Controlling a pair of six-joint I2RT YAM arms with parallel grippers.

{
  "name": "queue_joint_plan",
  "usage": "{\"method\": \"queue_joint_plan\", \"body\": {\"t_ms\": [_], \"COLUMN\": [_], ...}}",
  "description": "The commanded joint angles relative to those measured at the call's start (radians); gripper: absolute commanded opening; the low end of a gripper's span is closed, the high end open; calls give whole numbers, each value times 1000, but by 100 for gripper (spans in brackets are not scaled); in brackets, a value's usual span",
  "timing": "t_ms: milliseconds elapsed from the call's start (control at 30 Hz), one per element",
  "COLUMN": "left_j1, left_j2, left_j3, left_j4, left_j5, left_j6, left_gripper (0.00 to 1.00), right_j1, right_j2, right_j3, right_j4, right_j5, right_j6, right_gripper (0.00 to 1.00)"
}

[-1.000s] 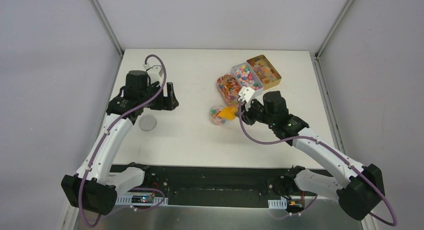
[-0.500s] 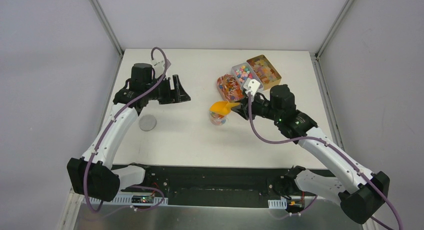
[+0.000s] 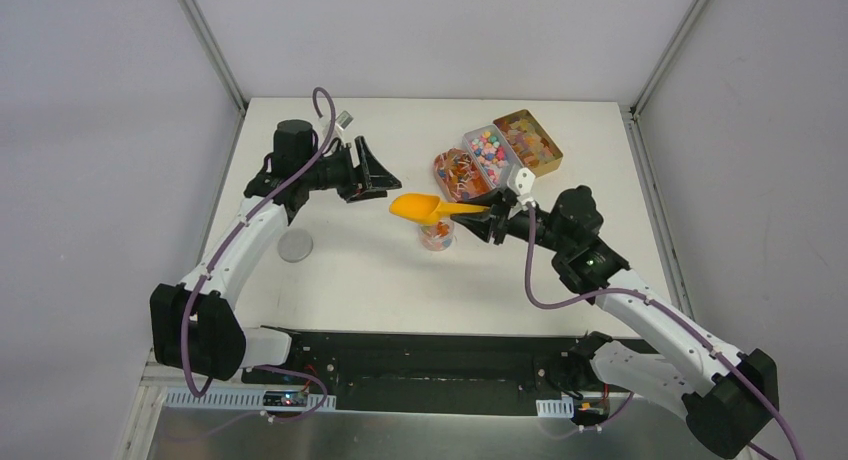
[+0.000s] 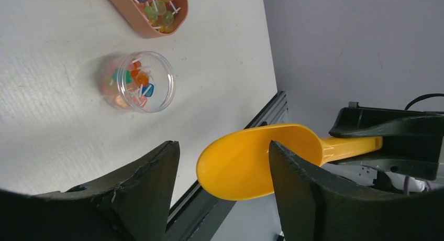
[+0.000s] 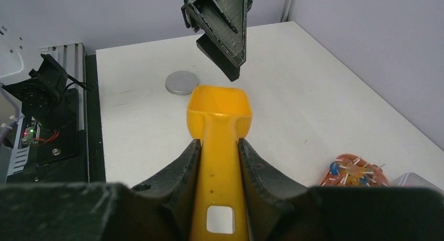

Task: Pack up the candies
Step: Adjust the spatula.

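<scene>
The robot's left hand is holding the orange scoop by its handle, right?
No. It is the right gripper that holds the orange scoop by its handle, as the right wrist view shows. The left gripper is open near the scoop's bowl and is not gripping it.

The tiny round candies (image 3: 488, 147), in pink, yellow, blue, white and red, lie heaped loose in a pale rectangular tin (image 3: 468, 138) on the worktop (image 3: 350, 270). They sit just beyond the right end effector (image 3: 482, 218), apart from it, and well to the right of the left end effector (image 3: 378, 176).
</scene>
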Motion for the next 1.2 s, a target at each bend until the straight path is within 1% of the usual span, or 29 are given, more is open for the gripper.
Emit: {"method": "queue_joint_plan", "body": {"t_ms": [0,167,333,433,500,600,667,733,800,833,867,900,933,1100,1167], "left_j1": [-3,-6,-7,-8,-8,-7,-5,-3,1,3,5,7,8,10,11], "left_j2": [16,46,49,61,61,47,32,21,22,25,25,28,28,29,33], "left_j3": [-25,-33,-59,-77,-92,-98,-99,-100,-102,-103,-105,-111,-115,-115,-114], "left_j4": [105,134,140,191,239,264,262,258,260,266,276,289,299,300,301], "left_j5": [49,81,75,108,131,138,131,126,137,151,163,175,182,199,205], "left_j6": [-70,-99,-102,-140,-176,-193,-184,-181,-183,-187,-194,-206,-216,-227,-218], "left_gripper": [65,65,66,65,62,52,37,18,6,2,0,0,0,0,0], "right_j1": [3,3,3,3,3,3,0,-6,-18,-21,-27,-37,-46,-80,-80], "right_j2": [-4,16,28,39,46,52,52,44,28,13,4,-7,-15,-28,-19], "right_j3": [-57,-91,-108,-111,-115,-114,-116,-118,-122,-125,-129,-128,-122,-23,24], "right_j4": [237,328,377,378,378,343,276,203,135,113,91,50,10,-222,-318], "right_j5": [-28,-32,-33,-29,-28,-13,18,52,56,54,49,46,35,21,15], "right_j6": [41,61,73,72,75,70,48,38,33,29,20,17,-4,-83,-112], "right_gripper": [0,0,0,0,0,0,5,12,19,25,31,33,39,49,52]}}
